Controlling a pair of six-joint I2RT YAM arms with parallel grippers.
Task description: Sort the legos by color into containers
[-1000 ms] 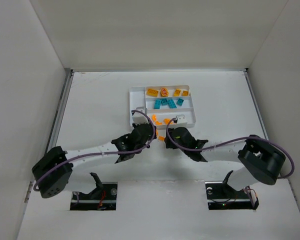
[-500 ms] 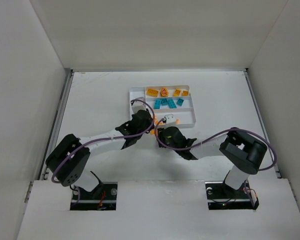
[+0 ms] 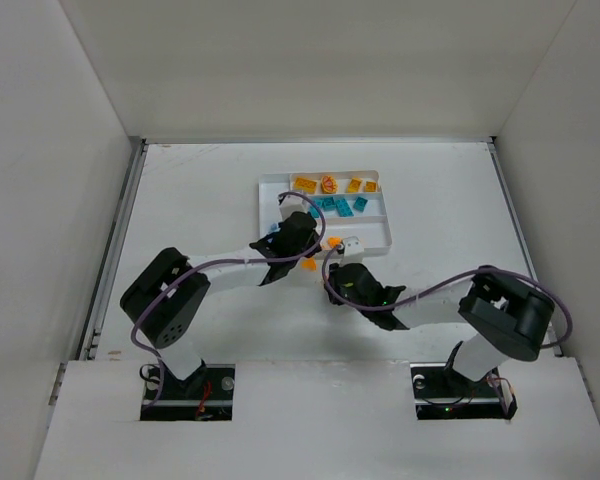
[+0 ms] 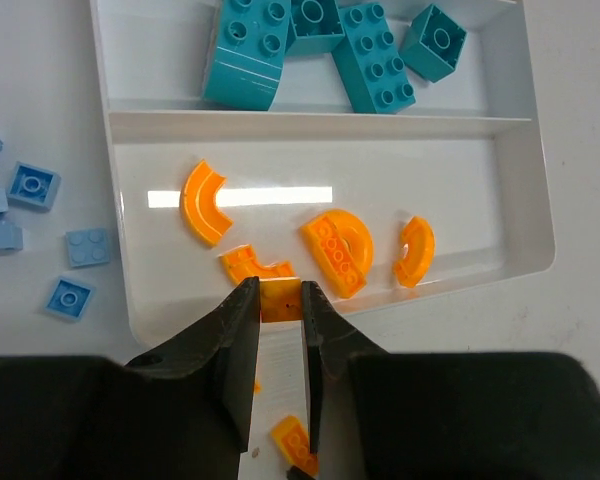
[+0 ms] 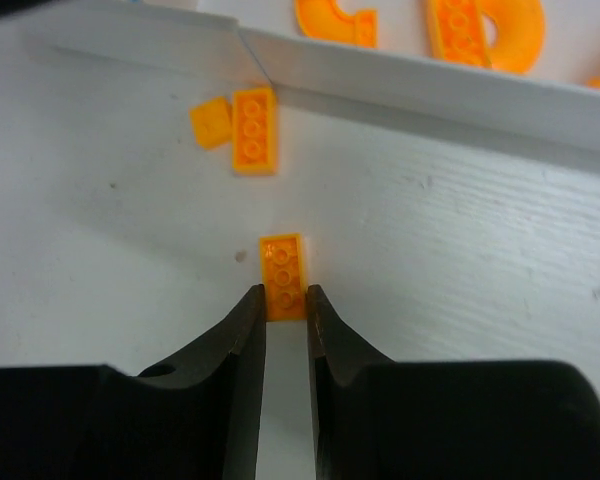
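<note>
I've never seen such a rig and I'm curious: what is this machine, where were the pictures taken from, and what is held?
The left arm and right arm are robots bolted at the near edge of a table. One picture looks down from above; the others come from wrist cameras. A white tray holds teal bricks and orange curves in separate sections; light blue bricks lie in its left section. The left gripper pinches an orange piece at the tray's edge. The right gripper straddles an orange brick on the table; whether it grips is unclear.
</note>
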